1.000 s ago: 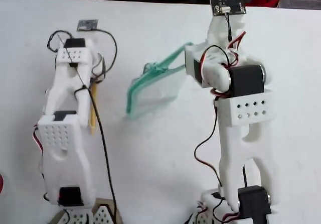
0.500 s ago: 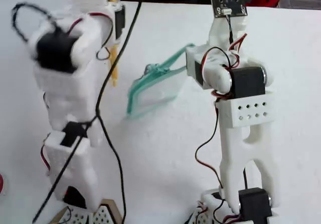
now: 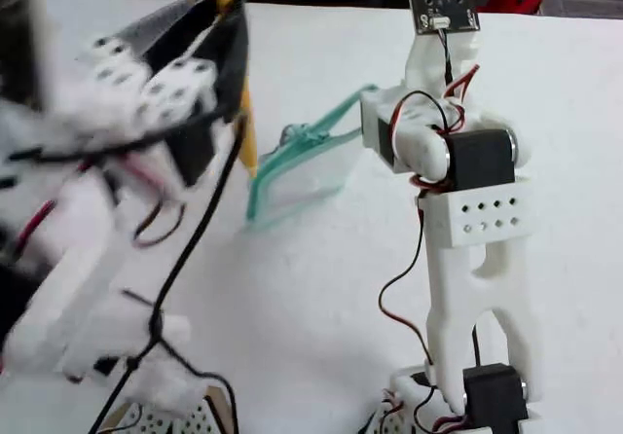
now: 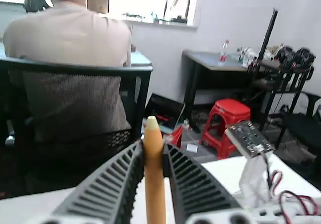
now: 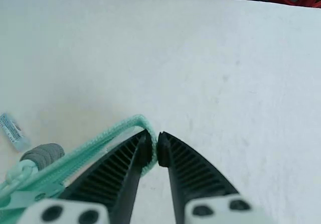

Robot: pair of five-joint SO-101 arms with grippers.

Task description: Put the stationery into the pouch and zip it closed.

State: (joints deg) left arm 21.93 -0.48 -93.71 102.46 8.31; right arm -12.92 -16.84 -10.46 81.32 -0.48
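L gripper (image 4: 153, 148) w/ pencil (image 4: 152, 129), lower end off-frame

Opens, past the far edge of the white table (image 3: 321, 288), onto an office room with a pale wall (image 4: 230, 18) and a bright window (image 4: 145, 0) high up, daylight pouring through. Holds a black mesh office chair (image 4: 75, 67) just beyond the table, a dark desk (image 4: 215, 66) against the wall with a bottle (image 4: 222, 51) standing on it, and a red plastic stool (image 4: 228, 121) on the grey floor (image 4: 200, 151) beside the desk. Ends farther along in a dark rack (image 4: 293, 78) loaded with black gear.
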